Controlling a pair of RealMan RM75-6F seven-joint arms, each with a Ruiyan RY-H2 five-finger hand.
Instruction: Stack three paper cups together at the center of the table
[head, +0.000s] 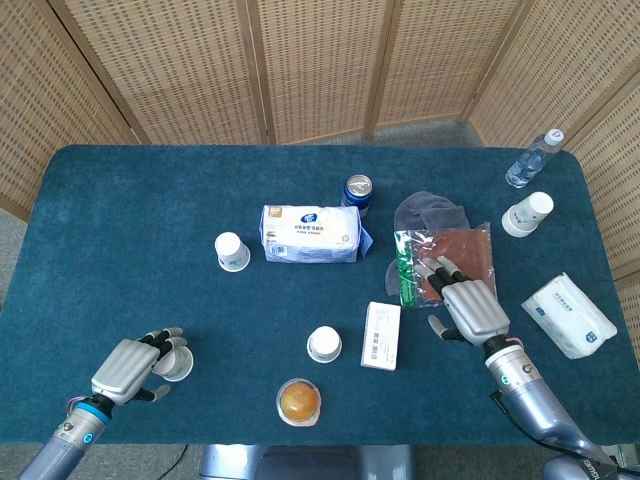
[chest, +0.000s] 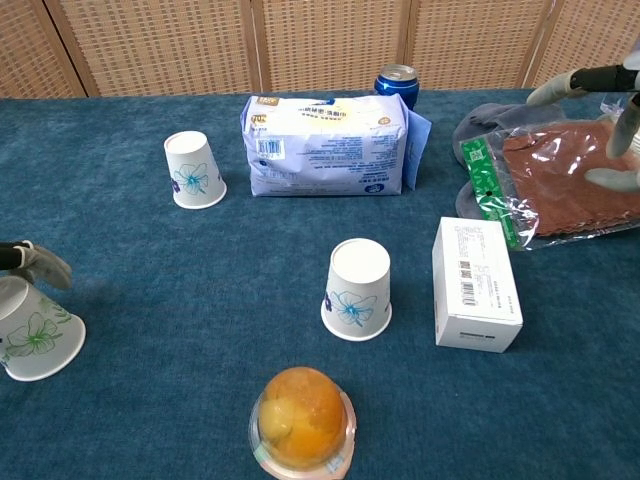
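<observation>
Blue-green cloth covers the table (head: 120, 200), which stands before wicker screens. The left hand (head: 128, 367) hangs low at the near left corner, its fingers curled over the top of an upturned paper cup (head: 177, 364) that stands just beyond its fingertips. Whether the fingers actually grip this cup cannot be told; in the chest view only two fingertips (chest: 45, 266) show above the cup's top edge.

A second upturned cup (head: 324, 344) stands well to the right of that hand, near the table's middle. A third upturned cup (head: 232, 251) stands farther off, beyond the left hand and to its right. A fourth cup (head: 527, 213) stands upturned far beyond the right hand, near a water bottle (head: 533, 159).

The right hand (head: 467, 305) hovers with fingers spread and apart, holding nothing, its fingertips over a clear packet of brown cloth (head: 445, 259). A white box (head: 381, 335) lies just left of this hand. A white wipes pack (head: 568, 315) lies to its right. A fruit jelly cup (head: 299, 401) sits near the table's front edge, between the two hands. Farther back stand a tissue pack (head: 310, 233) and a blue can (head: 357, 189).
</observation>
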